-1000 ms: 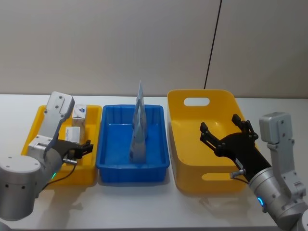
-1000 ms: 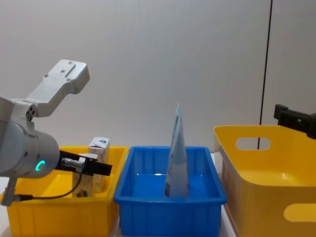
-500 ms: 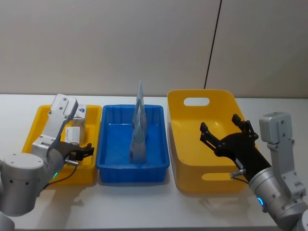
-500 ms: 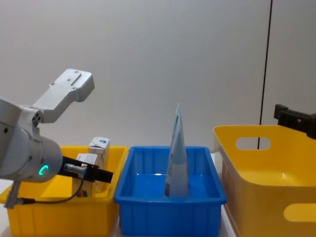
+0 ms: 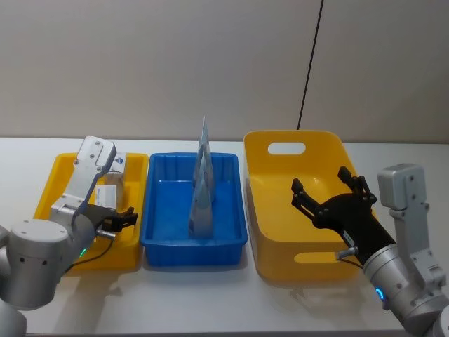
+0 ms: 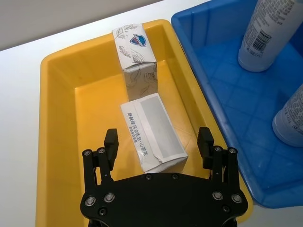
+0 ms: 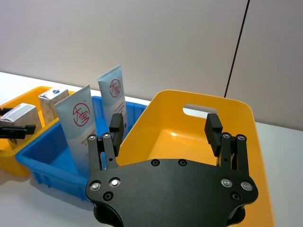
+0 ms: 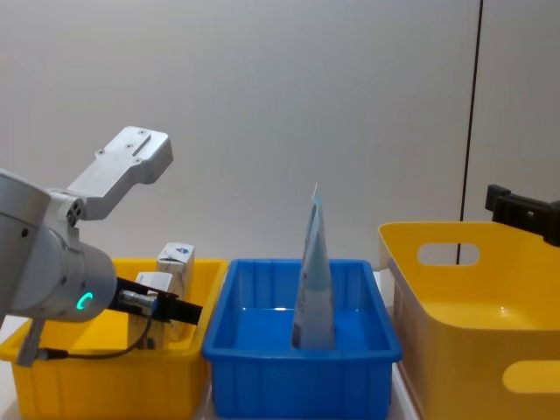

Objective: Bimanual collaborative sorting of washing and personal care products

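The large yellow bin [image 5: 279, 265] sits toward the table's [image 5: 210, 298] right edge, and the right gripper [image 7: 164, 122] hangs over it with its jaws wide apart. Mid-table, in the blue bin [image 5: 193, 251], two light blue tubes [image 5: 203, 193] stand upright, crimped ends up. In the small yellow bin [image 6: 57, 118] at the left, a marbled box [image 6: 135, 52] stands at the far end. A second box [image 6: 150, 130] lies flat, its long axis toward the marbled box, with bare floor on its left. The left gripper [image 6: 157, 137] straddles the second box's near end, jaws apart.

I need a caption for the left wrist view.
Open left gripper facing the lying box, upright box beside it, in the yellow bin.
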Robot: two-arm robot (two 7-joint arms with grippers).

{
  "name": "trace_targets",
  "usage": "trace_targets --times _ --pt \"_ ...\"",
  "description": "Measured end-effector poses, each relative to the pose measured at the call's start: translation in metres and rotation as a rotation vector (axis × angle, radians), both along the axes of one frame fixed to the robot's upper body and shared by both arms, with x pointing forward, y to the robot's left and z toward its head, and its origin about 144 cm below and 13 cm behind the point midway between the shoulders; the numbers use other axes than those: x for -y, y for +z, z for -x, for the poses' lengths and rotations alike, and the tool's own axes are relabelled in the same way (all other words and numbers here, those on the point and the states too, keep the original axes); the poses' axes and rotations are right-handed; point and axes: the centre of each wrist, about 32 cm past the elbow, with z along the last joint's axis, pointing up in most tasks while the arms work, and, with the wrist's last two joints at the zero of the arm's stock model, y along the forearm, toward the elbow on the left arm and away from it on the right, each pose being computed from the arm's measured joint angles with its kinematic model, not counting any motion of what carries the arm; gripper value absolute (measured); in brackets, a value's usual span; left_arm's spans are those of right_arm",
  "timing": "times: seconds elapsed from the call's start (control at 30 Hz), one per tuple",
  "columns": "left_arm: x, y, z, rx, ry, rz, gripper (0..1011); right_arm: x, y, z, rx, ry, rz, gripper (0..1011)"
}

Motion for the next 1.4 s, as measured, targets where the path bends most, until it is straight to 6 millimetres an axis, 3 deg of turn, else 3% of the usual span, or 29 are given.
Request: trace_targets --times 0.43,0.87,1.03,1.4 --pt "0.0017 0.0013 -0.0003 -0.004 0.028 -0.026 996 0.0 0.0 0.0 0.0 0.0 0.0 1002" --pt "0.0023 0.0021 0.0001 -0.005 0.039 -0.036 673 0.0 0.0 0.0 0.0 0.0 0.0 1002" --pt "0.0023 0.0022 0.0002 -0.005 0.041 -0.038 485 0.0 0.0 0.0 0.0 0.0 0.0 1002" --pt "0.0026 0.0026 0.0002 -0.005 0.042 -0.039 410 0.0 0.0 0.0 0.0 0.0 0.0 1002"
